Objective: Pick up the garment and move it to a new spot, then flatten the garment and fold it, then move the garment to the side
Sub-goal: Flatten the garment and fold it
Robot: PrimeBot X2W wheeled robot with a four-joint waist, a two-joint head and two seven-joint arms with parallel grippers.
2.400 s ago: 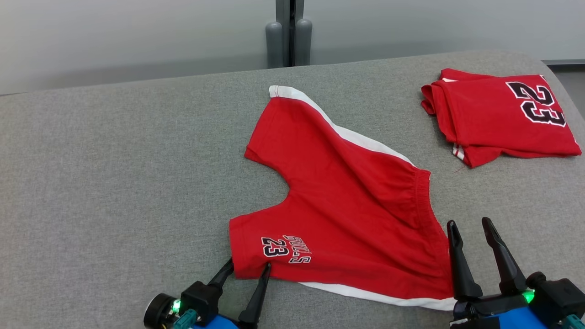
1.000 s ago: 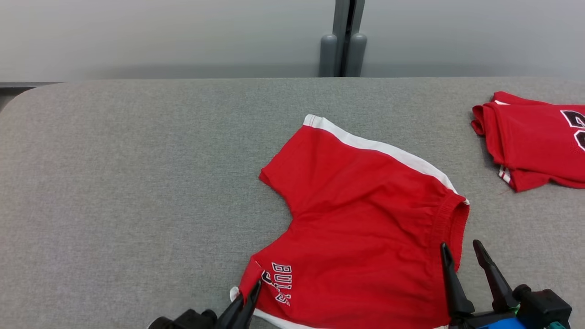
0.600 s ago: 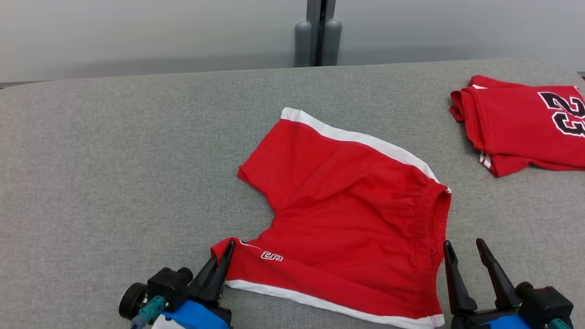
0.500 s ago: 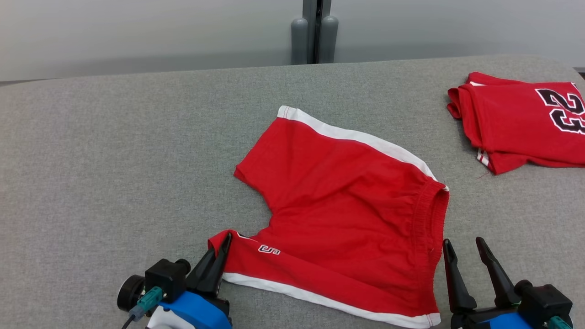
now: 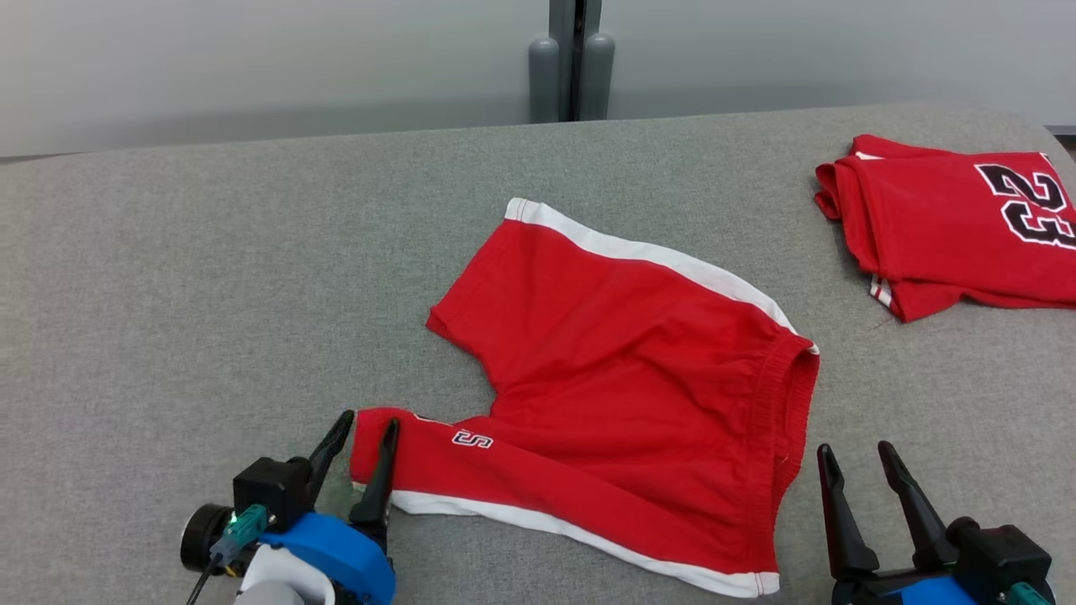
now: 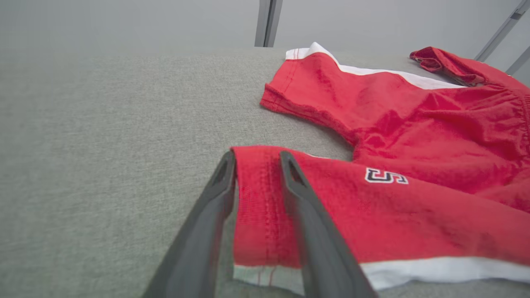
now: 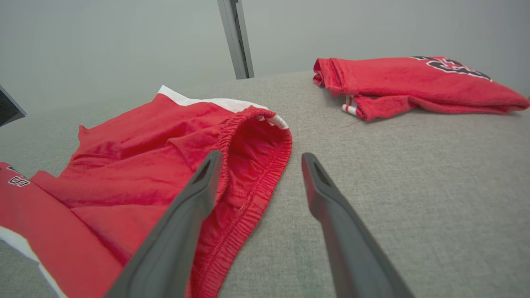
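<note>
Grey surface (image 5: 210, 277) holds red shorts (image 5: 622, 370), pale wall (image 5: 252, 67) behind.

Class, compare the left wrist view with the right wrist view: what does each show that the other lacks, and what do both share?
Left wrist view: the left pincer, open, astride the leg hem of the red shorts. Right wrist view: the right pincer, open beside the elastic waistband, and the black number on the folded jersey. Both: the shorts, their S print and the grey table.

A folded red shirt (image 5: 941, 235) with a black 23 on it is laid at the far right of the grey table (image 5: 210, 294). A grey post (image 5: 597, 76) is seen behind the table.
</note>
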